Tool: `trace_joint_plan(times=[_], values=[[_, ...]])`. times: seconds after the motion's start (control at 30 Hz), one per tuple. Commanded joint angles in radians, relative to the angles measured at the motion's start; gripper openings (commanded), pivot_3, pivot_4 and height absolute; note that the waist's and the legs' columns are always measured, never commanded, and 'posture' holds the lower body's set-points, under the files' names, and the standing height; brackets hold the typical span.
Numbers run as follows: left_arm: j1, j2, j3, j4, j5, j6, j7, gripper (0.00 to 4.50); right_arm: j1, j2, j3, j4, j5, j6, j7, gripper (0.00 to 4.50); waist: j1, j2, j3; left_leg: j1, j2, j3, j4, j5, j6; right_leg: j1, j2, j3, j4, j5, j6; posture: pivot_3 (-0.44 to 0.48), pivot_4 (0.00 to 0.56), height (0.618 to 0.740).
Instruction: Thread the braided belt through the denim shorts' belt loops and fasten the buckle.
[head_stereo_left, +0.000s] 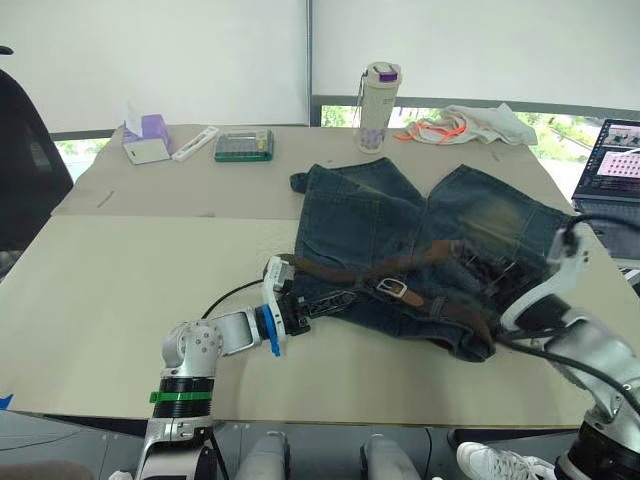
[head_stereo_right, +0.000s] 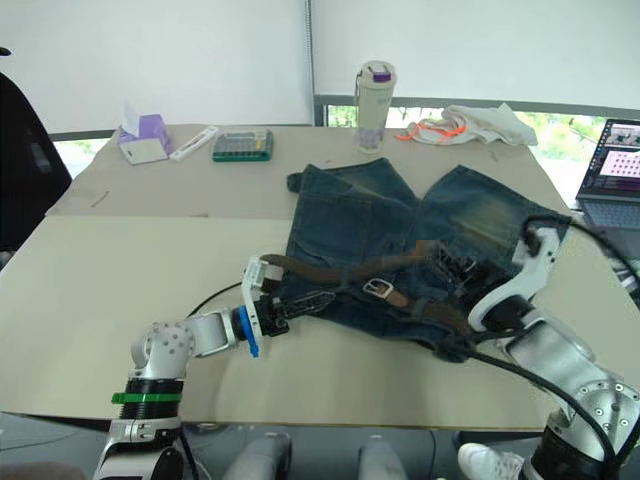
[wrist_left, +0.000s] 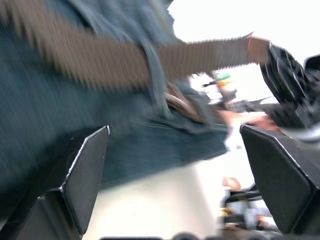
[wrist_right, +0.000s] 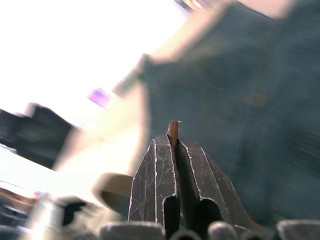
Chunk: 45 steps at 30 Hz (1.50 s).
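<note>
The denim shorts (head_stereo_left: 420, 225) lie flat on the beige table (head_stereo_left: 130, 300), waistband toward me. The braided belt (head_stereo_left: 330, 272) runs along the waistband, and the silver buckle (head_stereo_left: 395, 288) rests near its middle. My left gripper (head_stereo_left: 318, 304) sits open at the waistband's left end. In the left wrist view its fingers (wrist_left: 85, 175) stand wide apart below the belt (wrist_left: 100, 60), which passes under a belt loop (wrist_left: 152, 65). My right gripper (head_stereo_left: 485, 270) hovers over the right side of the waistband. It is shut on a brown belt end (wrist_right: 173, 127), seen in the right wrist view.
Along the back of the table stand a tall bottle (head_stereo_left: 378, 105), a white cloth with orange cord (head_stereo_left: 465, 125), a green tray (head_stereo_left: 245, 146), a white remote (head_stereo_left: 195, 143) and a tissue box (head_stereo_left: 145, 140). A laptop (head_stereo_left: 610, 165) sits at the far right.
</note>
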Motion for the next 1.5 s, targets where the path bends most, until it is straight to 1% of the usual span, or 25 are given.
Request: trace_joint_plan(times=[0.03,0.13,0.2,0.3,0.4,0.57,0.67,0.77,0.97,1.1,1.13,1.23,1.27,1.5], values=[[-0.029,-0.033,0.034,-0.053,-0.124,0.037,-0.014,4.47,-0.032,-0.004,0.071,-0.067,0.195,-0.174,-0.049,0.0,0.001,0.0,0.0,0.0,0.0,0.0,0.0,0.0,0.0,0.0,0.0,0.0,0.0,0.0,0.0,0.0,0.15,0.74],[-0.041,-0.148,0.045,-0.097,-0.233,0.023,0.051,4.47,-0.092,0.091,0.203,-0.076,0.181,-0.292,-0.086,0.0,-0.001,0.0,0.0,-0.001,0.0,0.0,0.0,0.0,0.0,0.0,0.0,0.0,-0.002,0.0,0.0,0.0,0.15,0.74],[-0.047,-0.199,0.062,-0.114,-0.298,0.013,0.102,4.47,-0.111,0.117,0.257,-0.078,0.155,-0.332,-0.09,0.0,0.003,0.0,0.0,-0.001,0.0,0.0,0.0,0.0,0.0,0.0,0.0,0.0,-0.003,0.0,0.0,0.0,0.15,0.74],[-0.061,-0.253,0.084,-0.11,-0.377,-0.008,0.202,4.47,-0.13,0.148,0.313,-0.085,0.138,-0.392,-0.086,0.0,0.005,0.0,0.0,-0.002,0.0,0.0,0.0,0.0,0.0,0.0,0.0,0.0,-0.004,0.0,0.0,0.0,0.15,0.74],[-0.079,-0.307,0.117,-0.085,-0.477,-0.066,0.31,4.47,-0.126,0.164,0.366,-0.081,0.103,-0.423,-0.081,0.0,0.003,0.0,0.0,-0.002,0.0,0.0,0.0,0.0,0.0,0.0,0.0,0.0,-0.004,0.0,0.0,0.0,0.15,0.74],[-0.101,-0.333,0.164,-0.036,-0.609,-0.166,0.448,4.47,-0.101,0.154,0.402,-0.087,0.073,-0.458,-0.077,0.0,0.004,0.0,0.0,-0.002,0.0,0.0,0.0,0.0,0.0,0.0,0.0,0.0,-0.004,0.0,0.0,0.0,0.15,0.74],[-0.101,-0.323,0.154,-0.024,-0.685,-0.189,0.496,4.47,-0.082,0.143,0.403,-0.095,0.07,-0.472,-0.074,0.0,0.007,0.0,0.0,-0.002,0.0,0.0,0.0,0.0,0.0,0.0,0.0,0.0,-0.004,0.0,0.0,0.0,0.15,0.74],[-0.096,-0.312,0.127,-0.021,-0.716,-0.199,0.524,4.47,-0.066,0.133,0.406,-0.101,0.069,-0.484,-0.071,0.0,0.008,0.0,0.0,-0.002,-0.001,0.0,0.0,0.0,0.0,0.0,0.0,0.0,-0.004,0.0,0.0,0.0,0.15,0.74],[-0.095,-0.302,0.11,0.001,-0.786,-0.228,0.563,4.47,-0.038,0.111,0.415,-0.106,0.06,-0.489,-0.06,0.0,0.008,0.0,0.0,-0.002,-0.001,0.0,0.0,0.0,0.0,0.0,0.0,0.0,-0.005,0.0,0.0,0.0,0.15,0.74],[-0.096,-0.286,0.089,0.001,-0.786,-0.237,0.556,4.47,-0.02,0.097,0.431,-0.115,0.051,-0.482,-0.046,0.0,0.008,0.0,0.0,-0.002,-0.001,0.0,0.0,0.0,0.0,0.0,0.0,0.0,-0.005,0.0,0.0,0.0,0.15,0.74],[-0.098,-0.282,0.084,0.011,-0.782,-0.238,0.555,3.88,-0.015,0.093,0.434,-0.117,0.049,-0.481,-0.042,0.0,0.008,0.0,0.0,-0.002,-0.001,0.0,0.0,0.0,0.0,0.0,0.0,0.0,-0.005,0.0,0.0,0.0,0.15,0.74],[-0.101,-0.27,0.076,0.024,-0.784,-0.238,0.538,2.96,-0.009,0.084,0.44,-0.119,0.043,-0.483,-0.036,0.0,0.008,0.0,0.0,-0.002,-0.001,0.0,0.0,0.0,0.0,0.0,0.0,0.0,-0.005,0.0,0.0,0.0,0.15,0.74],[-0.102,-0.268,0.074,0.028,-0.784,-0.24,0.537,2.57,-0.007,0.082,0.441,-0.12,0.043,-0.484,-0.034,0.0,0.008,0.0,0.0,-0.002,-0.001,0.0,0.0,0.0,0.0,0.0,0.0,0.0,-0.005,0.0,0.0,0.0,0.15,0.74],[-0.1,-0.229,0.063,0.05,-0.776,-0.243,0.525,0.21,0.009,0.065,0.442,-0.117,0.03,-0.483,-0.012,0.0,0.007,0.0,0.0,-0.002,-0.001,0.0,0.0,0.0,0.0,0.0,0.0,0.0,-0.005,0.001,0.0,0.0,0.15,0.74]])
